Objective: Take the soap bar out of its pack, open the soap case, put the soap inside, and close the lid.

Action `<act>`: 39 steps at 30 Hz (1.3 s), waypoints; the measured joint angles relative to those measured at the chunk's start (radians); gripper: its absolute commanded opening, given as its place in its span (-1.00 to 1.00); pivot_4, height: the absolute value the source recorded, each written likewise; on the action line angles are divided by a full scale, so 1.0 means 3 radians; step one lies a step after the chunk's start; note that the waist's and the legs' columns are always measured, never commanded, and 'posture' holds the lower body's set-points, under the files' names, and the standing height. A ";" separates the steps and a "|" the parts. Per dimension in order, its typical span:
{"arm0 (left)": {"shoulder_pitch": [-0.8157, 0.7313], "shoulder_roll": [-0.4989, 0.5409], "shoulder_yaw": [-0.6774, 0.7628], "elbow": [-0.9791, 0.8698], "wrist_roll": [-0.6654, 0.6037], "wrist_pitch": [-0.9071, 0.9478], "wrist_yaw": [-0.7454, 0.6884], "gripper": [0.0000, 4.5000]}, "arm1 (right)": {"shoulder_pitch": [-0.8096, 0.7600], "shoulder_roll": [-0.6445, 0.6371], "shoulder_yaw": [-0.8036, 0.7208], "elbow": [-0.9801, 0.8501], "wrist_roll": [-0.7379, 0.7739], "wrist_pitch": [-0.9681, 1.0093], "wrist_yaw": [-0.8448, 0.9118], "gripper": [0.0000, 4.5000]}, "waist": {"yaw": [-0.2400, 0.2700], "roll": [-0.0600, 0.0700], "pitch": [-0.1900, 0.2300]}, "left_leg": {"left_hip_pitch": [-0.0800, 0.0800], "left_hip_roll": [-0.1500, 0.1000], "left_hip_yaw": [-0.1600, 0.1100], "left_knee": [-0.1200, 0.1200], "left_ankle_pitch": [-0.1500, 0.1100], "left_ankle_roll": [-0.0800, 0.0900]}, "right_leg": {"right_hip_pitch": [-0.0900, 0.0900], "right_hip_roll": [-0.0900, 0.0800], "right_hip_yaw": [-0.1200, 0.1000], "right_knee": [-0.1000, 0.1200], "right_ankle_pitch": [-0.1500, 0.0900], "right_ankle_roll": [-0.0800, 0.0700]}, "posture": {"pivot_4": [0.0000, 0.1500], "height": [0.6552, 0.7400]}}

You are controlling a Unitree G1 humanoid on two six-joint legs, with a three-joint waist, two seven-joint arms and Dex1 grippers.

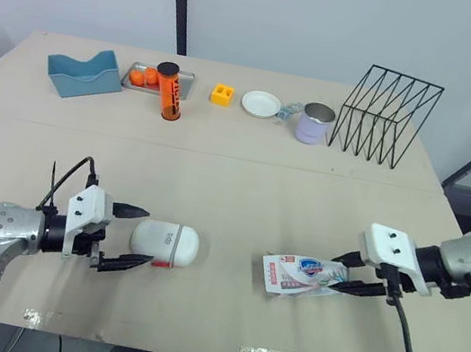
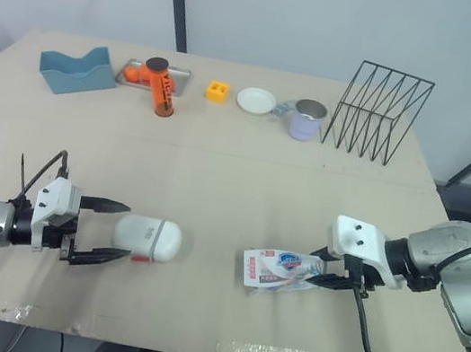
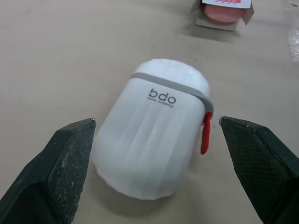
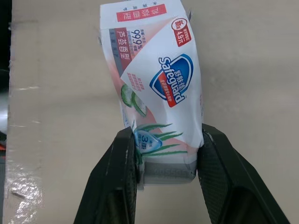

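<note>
Tabletop bears soap case between tips of parted left pincer; right pincer clamps soap pack.

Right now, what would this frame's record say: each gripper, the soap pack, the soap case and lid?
Left gripper: jaws open, flanking the soap case
Right gripper: jaws shut on one end of the soap pack
Soap case: on its side on the table, lid shut
Soap pack: label up
Far edge: wire rack, mug
</note>
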 measured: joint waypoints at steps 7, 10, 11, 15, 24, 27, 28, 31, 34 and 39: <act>-0.0037 0.0010 -0.0007 0.0070 0.0039 -0.0060 -0.0007 1.00 | -0.0156 0.0060 0.0025 0.0246 -0.0157 -0.0089 -0.0083 -0.22 | 0.0001 0.0003 0.0002 | -0.0001 0.0000 0.0001 -0.0001 -0.0002 0.0003 | -0.0002 0.0001 0.0000 0.0000 0.0000 -0.0005 | 1.00 0.93; -0.0088 0.0010 -0.0027 0.0083 0.0044 -0.0072 -0.0007 1.00 | -0.0090 0.0011 -0.0038 0.0273 -0.0174 -0.0080 -0.0118 -0.22 | 0.0001 0.0006 0.0003 | 0.0000 -0.0002 0.0003 -0.0001 -0.0002 0.0002 | 0.0000 -0.0001 0.0004 -0.0001 0.0000 -0.0002 | 1.00 0.93; -0.0084 0.0010 -0.0027 0.0091 0.0046 -0.0074 -0.0008 1.00 | 0.0020 -0.0046 -0.0066 0.0160 -0.0098 -0.0060 -0.0035 -0.22 | 0.0007 0.0006 0.0003 | -0.0001 -0.0002 0.0001 -0.0002 -0.0002 0.0003 | 0.0000 -0.0001 0.0001 -0.0001 0.0000 -0.0002 | 1.00 0.93; -0.0093 0.0010 -0.0032 0.0114 0.0072 -0.0076 -0.0008 1.00 | -0.0031 -0.0023 -0.0065 0.0101 -0.0076 -0.0028 -0.0064 -0.22 | -0.0002 0.0007 0.0004 | 0.0000 -0.0001 0.0003 0.0002 -0.0002 0.0003 | 0.0000 -0.0001 0.0004 0.0000 0.0001 -0.0002 | 1.00 0.93; -0.0123 0.0005 -0.0047 0.0198 0.0128 -0.0139 -0.0013 1.00 | -0.0008 -0.0233 -0.0217 0.0267 -0.0114 -0.0114 0.0029 -0.22 | 0.0007 0.0009 0.0005 | -0.0001 -0.0001 0.0003 0.0000 -0.0003 0.0006 | -0.0001 -0.0001 0.0003 -0.0002 0.0001 -0.0002 | 1.00 0.93; -0.0127 0.0004 -0.0058 0.0222 0.0142 -0.0164 -0.0013 1.00 | -0.0007 -0.0276 -0.0217 0.0271 -0.0195 -0.0146 -0.0007 -0.22 | 0.0000 0.0009 0.0005 | 0.0001 -0.0001 0.0006 0.0003 -0.0003 0.0005 | 0.0000 -0.0002 0.0006 0.0001 0.0001 -0.0002 | 1.00 0.93; -0.0127 0.0004 -0.0058 0.0225 0.0146 -0.0178 -0.0014 1.00 | -0.0008 -0.0345 -0.0217 0.0225 -0.0235 -0.0141 -0.0013 -0.22 | 0.0000 0.0009 0.0005 | 0.0001 -0.0001 0.0006 0.0003 -0.0003 0.0005 | 0.0000 -0.0001 0.0006 0.0001 0.0001 -0.0002 | 1.00 0.93; -0.0127 0.0004 -0.0057 0.0238 0.0152 -0.0187 -0.0020 1.00 | -0.0035 -0.0413 -0.0217 0.0125 -0.0258 -0.0134 -0.0004 -0.22 | -0.0002 0.0012 0.0005 | 0.0002 0.0001 0.0007 0.0002 -0.0003 0.0005 | 0.0000 0.0000 0.0007 0.0001 0.0000 -0.0002 | 1.00 0.93; -0.0127 0.0004 -0.0058 0.0241 0.0162 -0.0201 -0.0046 1.00 | -0.0176 -0.0548 -0.0213 -0.0030 -0.0408 -0.0173 0.0002 -0.22 | -0.0001 0.0013 0.0005 | 0.0002 0.0000 0.0007 0.0001 -0.0003 0.0005 | -0.0001 -0.0001 0.0007 0.0001 0.0000 -0.0001 | 1.00 0.93; -0.0129 0.0003 -0.0058 0.0257 0.0167 -0.0203 -0.0050 1.00 | -0.0305 -0.0567 -0.0185 -0.0058 -0.0441 -0.0136 0.0001 -0.22 | -0.0001 0.0012 0.0005 | 0.0001 -0.0001 0.0007 0.0001 -0.0003 0.0005 | -0.0001 -0.0003 0.0007 0.0000 0.0001 -0.0002 | 1.00 0.93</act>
